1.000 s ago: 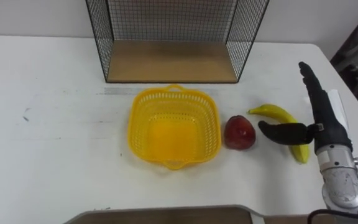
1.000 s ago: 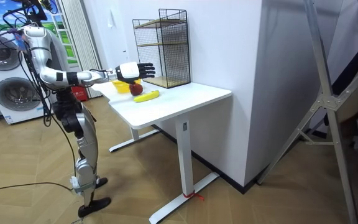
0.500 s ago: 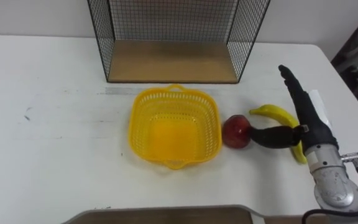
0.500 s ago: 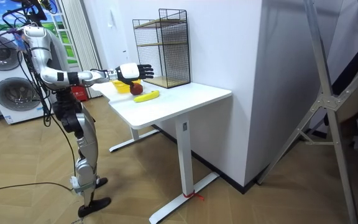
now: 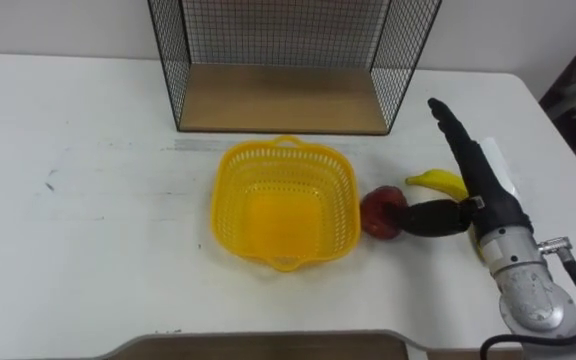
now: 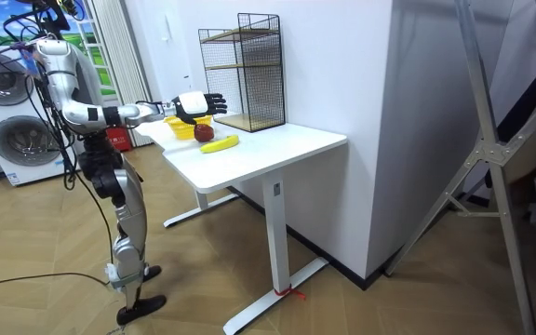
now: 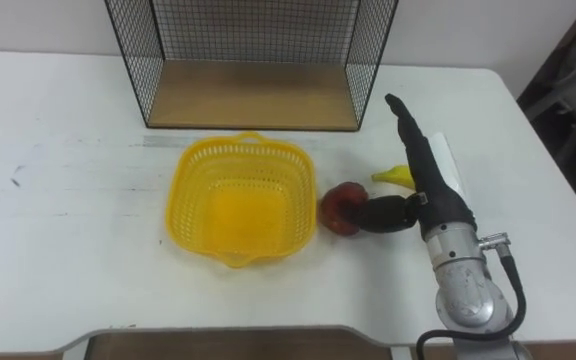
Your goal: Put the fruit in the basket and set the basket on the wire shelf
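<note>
One right hand [image 5: 486, 203], fingers [image 5: 454, 136] straight, thumb touching the apple [image 5: 379, 212], overlies the leftward-pointing banana [image 5: 438, 182].

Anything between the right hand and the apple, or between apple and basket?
Nothing visible. The right hand is open at the apple's right side; the basket sits just left of the apple. The banana lies off the path.

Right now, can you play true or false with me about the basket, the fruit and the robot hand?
1. The basket is empty. True.
2. The apple is in the basket. False: it lies on the table, right of the basket.
3. The banana is on the shelf. False: it is on the table too.
4. The right robot hand is open, next to the apple. True.
</note>
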